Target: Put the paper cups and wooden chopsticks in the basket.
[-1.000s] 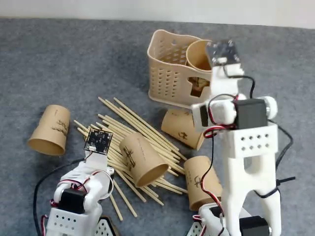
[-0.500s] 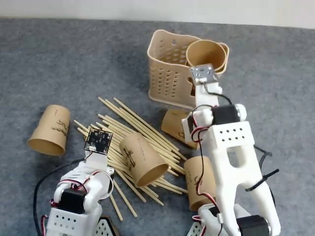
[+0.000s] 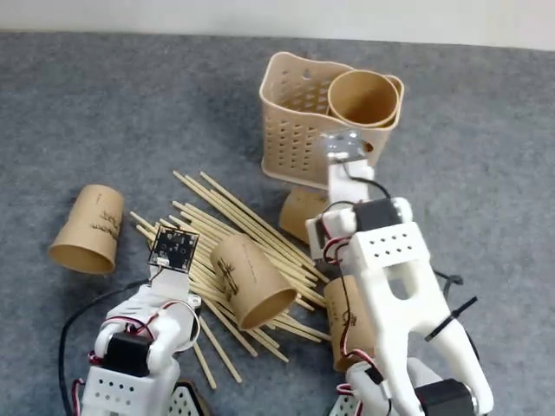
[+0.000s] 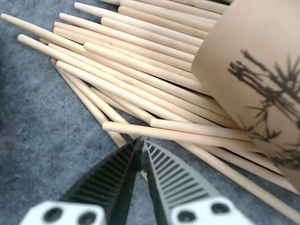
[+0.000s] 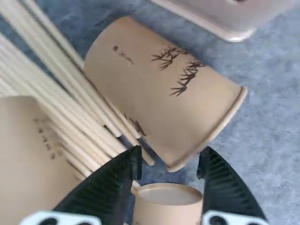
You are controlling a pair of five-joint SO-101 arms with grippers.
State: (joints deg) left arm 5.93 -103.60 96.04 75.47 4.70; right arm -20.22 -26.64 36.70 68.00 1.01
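Note:
The beige basket (image 3: 303, 121) stands at the back with one paper cup (image 3: 364, 97) upright inside. A second cup (image 5: 164, 93) lies on its side just in front of the basket (image 5: 234, 14), and my right gripper (image 5: 171, 152) hangs open above its rim, one finger on each side. More cups lie at the left (image 3: 87, 230), on the chopstick pile (image 3: 251, 279) and by the right arm's base (image 3: 347, 321). My left gripper (image 4: 140, 140) is shut, empty, its tips just over the wooden chopsticks (image 4: 140, 79) beside the pile's cup (image 4: 262, 79).
The chopsticks (image 3: 234, 251) spread diagonally across the grey mat, from back left to front right. In the right wrist view they (image 5: 61, 103) run under the lying cup's side. Open mat lies to the far left and right of the basket.
The right arm has drawn back from the basket's top and lowered toward the cup lying in front of it. The cup in the basket now shows fully. The left arm has not moved.

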